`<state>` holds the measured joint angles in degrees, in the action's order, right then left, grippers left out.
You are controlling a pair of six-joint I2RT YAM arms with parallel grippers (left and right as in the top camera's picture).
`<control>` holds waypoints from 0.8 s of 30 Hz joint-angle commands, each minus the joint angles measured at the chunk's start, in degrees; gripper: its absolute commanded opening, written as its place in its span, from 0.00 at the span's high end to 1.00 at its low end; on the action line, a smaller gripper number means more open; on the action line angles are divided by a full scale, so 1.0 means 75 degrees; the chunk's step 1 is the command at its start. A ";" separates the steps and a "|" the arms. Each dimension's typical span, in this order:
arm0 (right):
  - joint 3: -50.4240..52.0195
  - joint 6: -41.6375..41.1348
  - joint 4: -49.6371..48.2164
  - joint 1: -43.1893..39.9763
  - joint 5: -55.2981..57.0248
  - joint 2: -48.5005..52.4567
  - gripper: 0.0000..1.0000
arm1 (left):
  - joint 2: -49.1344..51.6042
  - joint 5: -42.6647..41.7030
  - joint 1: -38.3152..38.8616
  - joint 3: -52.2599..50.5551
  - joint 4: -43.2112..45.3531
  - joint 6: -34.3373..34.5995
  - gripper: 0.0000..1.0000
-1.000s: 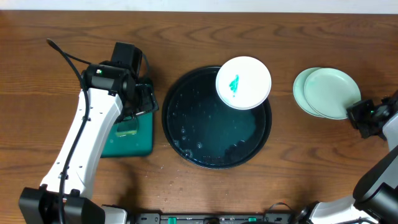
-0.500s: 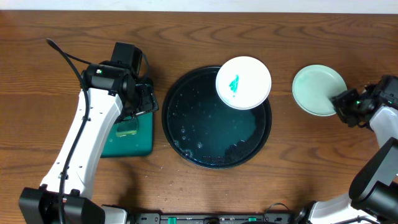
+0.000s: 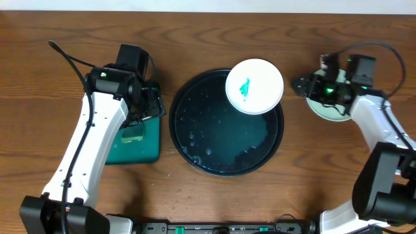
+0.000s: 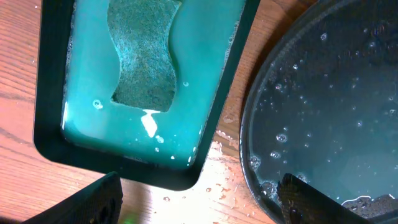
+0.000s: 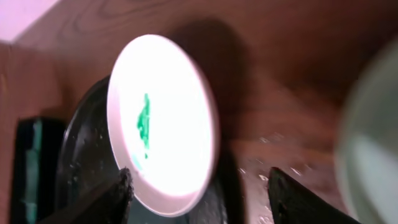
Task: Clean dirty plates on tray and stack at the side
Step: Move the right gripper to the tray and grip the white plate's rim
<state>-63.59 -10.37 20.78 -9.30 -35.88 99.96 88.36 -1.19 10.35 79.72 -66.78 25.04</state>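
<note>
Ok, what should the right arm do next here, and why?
Probably reach the right gripper left to the near edge of the smeared plate. Its jaws stand open and empty, pointed at that plate, which sits on the rim of the black tray with its green smear uncleaned.

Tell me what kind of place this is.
Probably a lab bench rigged as a dishwashing station: a wooden table, a wet black tray with a smeared plate on it, and a green tray of teal liquid with a sponge.
</note>
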 commanded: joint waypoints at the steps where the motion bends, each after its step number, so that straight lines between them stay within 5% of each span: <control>1: -0.0085 -0.0015 -0.0347 0.0385 0.0533 0.0195 0.37 | -0.0044 0.0015 0.0012 0.0038 -0.0009 -0.0020 0.19; 17: -0.0670 -0.1606 -0.1953 0.0950 -0.0131 0.2180 0.44 | -0.0044 0.0015 0.0012 0.0038 -0.0006 -0.0020 0.19; 19: -0.0711 -0.1830 -0.2116 0.1078 -0.0111 0.2308 0.53 | -0.0044 0.0015 0.0012 0.0038 -0.0006 -0.0020 0.19; 22: -0.0720 -0.1935 -0.2139 0.1239 0.0166 0.2328 0.84 | -0.0044 0.0015 0.0012 0.0038 -0.0006 -0.0020 0.19; 24: -0.0723 -0.1982 -0.2127 0.1259 0.0178 0.2320 0.94 | -0.0044 0.0015 0.0012 0.0038 -0.0006 -0.0020 0.19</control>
<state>-67.79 -23.33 4.86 -0.49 -34.83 116.86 88.36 -1.19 10.35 79.72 -66.72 25.04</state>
